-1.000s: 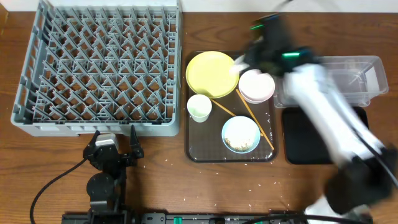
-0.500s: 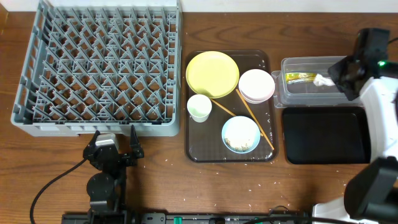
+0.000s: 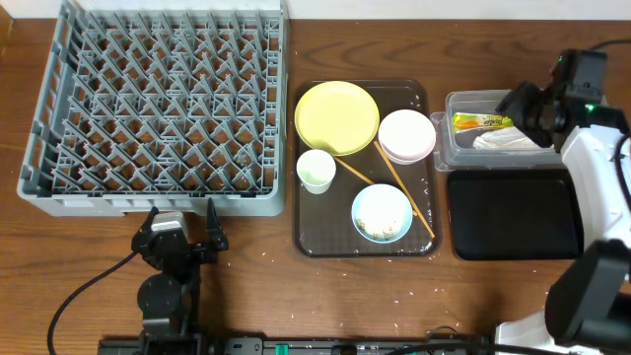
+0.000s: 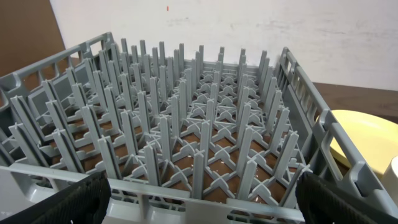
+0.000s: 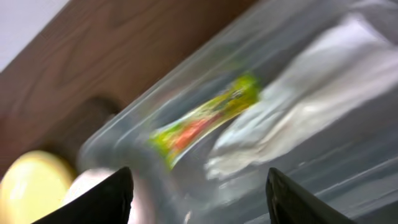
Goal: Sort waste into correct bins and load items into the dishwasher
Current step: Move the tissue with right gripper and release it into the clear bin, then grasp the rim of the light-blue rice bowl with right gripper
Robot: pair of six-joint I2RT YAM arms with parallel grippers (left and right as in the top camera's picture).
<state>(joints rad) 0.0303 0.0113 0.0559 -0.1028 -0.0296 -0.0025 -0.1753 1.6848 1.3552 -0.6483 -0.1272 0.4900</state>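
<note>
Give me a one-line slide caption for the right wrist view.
Sachet wrapper and crumpled napkin lying in the clear tub, framed by the right arm's open fingers.

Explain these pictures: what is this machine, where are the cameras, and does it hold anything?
It is a robot with two arms at a table. One picture looks down from above; the other two come from cameras on the wrists. The left hand sits open before the grey dish rack. The right hand hangs open over the clear tub, where a sachet and a napkin lie. A black tray lies beside it. The brown tray bears a yellow plate, a white bowl, a blue bowl, a cup and chopsticks. Nothing is held.
</note>
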